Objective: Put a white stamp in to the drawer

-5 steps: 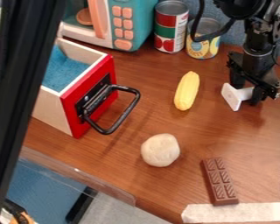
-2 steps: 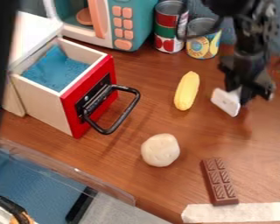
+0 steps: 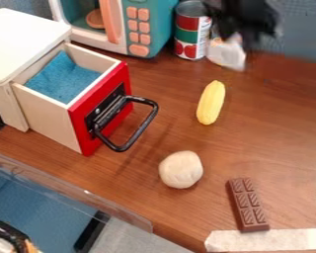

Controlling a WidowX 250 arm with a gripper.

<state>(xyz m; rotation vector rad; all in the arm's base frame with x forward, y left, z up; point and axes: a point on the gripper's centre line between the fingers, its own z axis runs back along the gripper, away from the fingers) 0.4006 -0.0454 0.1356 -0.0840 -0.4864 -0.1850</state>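
Note:
The black gripper [image 3: 245,33] hangs blurred at the top, right of centre, shut on the white stamp [image 3: 228,52]. The stamp is held tilted off the table, in front of the yellow can, right of the red can. At the left, the drawer [image 3: 111,111] stands pulled out, its red front and black handle facing lower right and its top uncovered. A blue cloth [image 3: 65,78] lies inside it. Stamp and gripper are up and to the right of the drawer, apart from it.
Yellow corn [image 3: 211,103] lies mid-table, with a pale ball [image 3: 181,169] below it and a chocolate bar [image 3: 248,204] at lower right. A toy microwave [image 3: 147,24] and a red can [image 3: 192,30] stand at the back. A clear edge strip [image 3: 88,196] runs along the lower left.
The gripper has swung up and to the left from the right side, carrying the stamp with it. The dark bar at the left has gone out of view, uncovering the cabinet. The drawer stays put.

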